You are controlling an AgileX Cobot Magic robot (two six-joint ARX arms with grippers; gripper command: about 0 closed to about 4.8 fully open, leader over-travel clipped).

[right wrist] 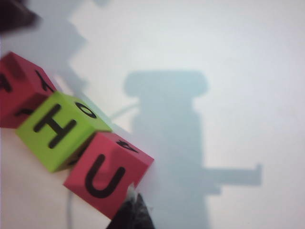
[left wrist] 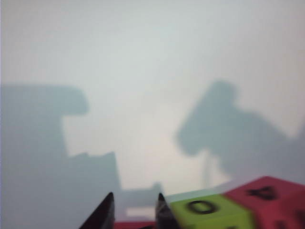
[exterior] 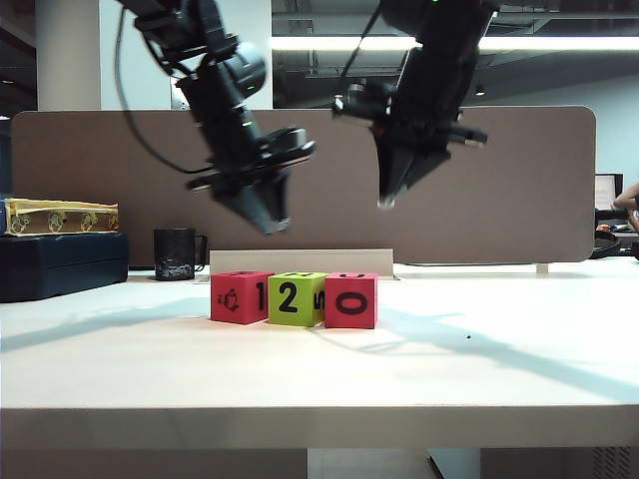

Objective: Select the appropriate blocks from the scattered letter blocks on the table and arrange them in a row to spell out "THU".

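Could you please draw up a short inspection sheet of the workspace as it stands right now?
Surface: white table, bare apart from the blocks and the clutter at the back left; arm shadows fall across it.
Job's things: three letter blocks in a touching row: left red block, green block, right red block. From the right wrist view the green top reads H and the red next to it U; the third top is cut off.
Clutter: black mug and dark case with a yellow patterned box at the back left.
Grippers: left pincer slightly open, empty, above the row; right pincer shut, empty, raised.
Cables: black cable along the left arm.
Surroundings: grey-brown partition behind.
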